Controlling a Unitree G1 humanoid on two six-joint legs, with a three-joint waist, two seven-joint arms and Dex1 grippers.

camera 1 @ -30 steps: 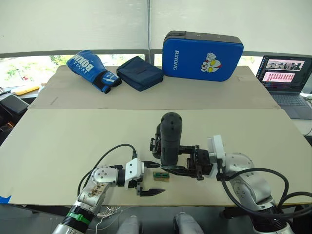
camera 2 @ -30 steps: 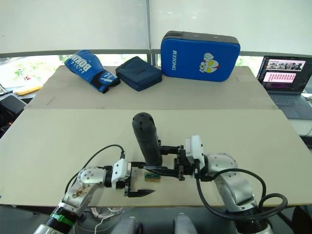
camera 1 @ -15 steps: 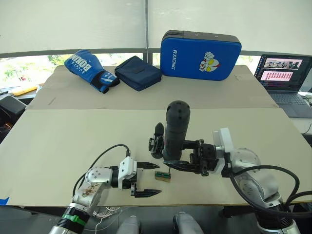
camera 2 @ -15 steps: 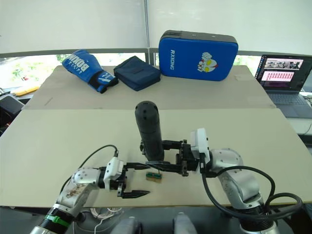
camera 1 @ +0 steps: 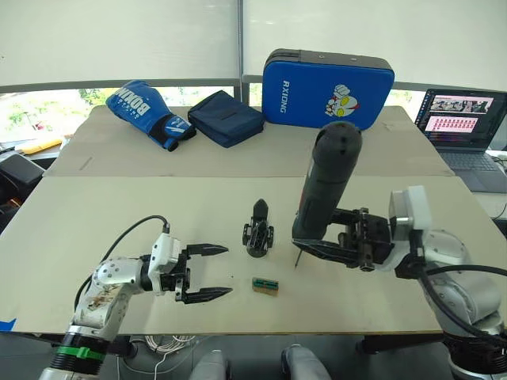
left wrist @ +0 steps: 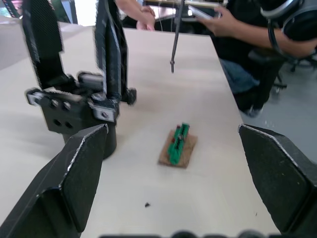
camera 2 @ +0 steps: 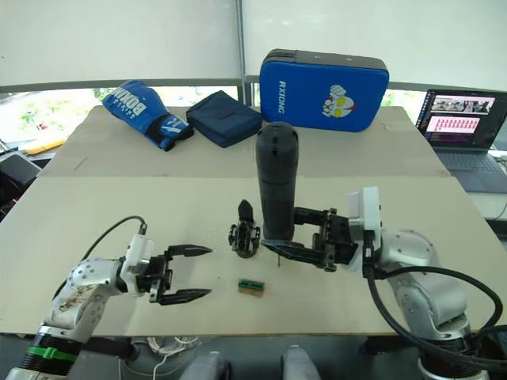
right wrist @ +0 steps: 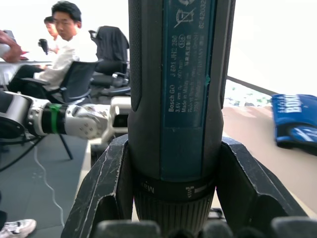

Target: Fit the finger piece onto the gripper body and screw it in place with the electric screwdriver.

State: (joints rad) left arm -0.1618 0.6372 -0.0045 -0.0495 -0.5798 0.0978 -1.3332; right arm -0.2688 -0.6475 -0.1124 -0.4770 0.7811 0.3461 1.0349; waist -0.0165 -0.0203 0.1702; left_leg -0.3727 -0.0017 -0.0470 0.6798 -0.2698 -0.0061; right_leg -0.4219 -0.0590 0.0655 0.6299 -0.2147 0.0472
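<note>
1. The right gripper (camera 1: 329,249), right of centre in the left eye view, has its jaws clenched around the electric screwdriver (camera 1: 323,187) — a thick black cylinder with a rounded top, narrowing to a thin metal bit. The tool stands nearly upright, tilted slightly, its bit tip held well above the pale beige surface (camera 1: 119,222).
2. The left gripper (camera 1: 204,273), at lower left of that view, has its jaws released — spread wide with nothing between them, pointing toward the frame's centre.
3. The gripper body (camera 1: 257,236), a small chunky black block with silvery metal parts, stands on the surface at the centre, just left of the bit tip. A black tapered finger piece (camera 1: 260,209) rises upright from its top.
4. A small tan rectangular block with a green top (camera 1: 264,286) lies just below the gripper body, between the two grippers.
5. Across the top of the frame lie a blue boxing glove (camera 1: 149,113), a navy pouch (camera 1: 227,117) and a blue strike pad (camera 1: 326,89); a laptop (camera 1: 463,127) is at upper right.
</note>
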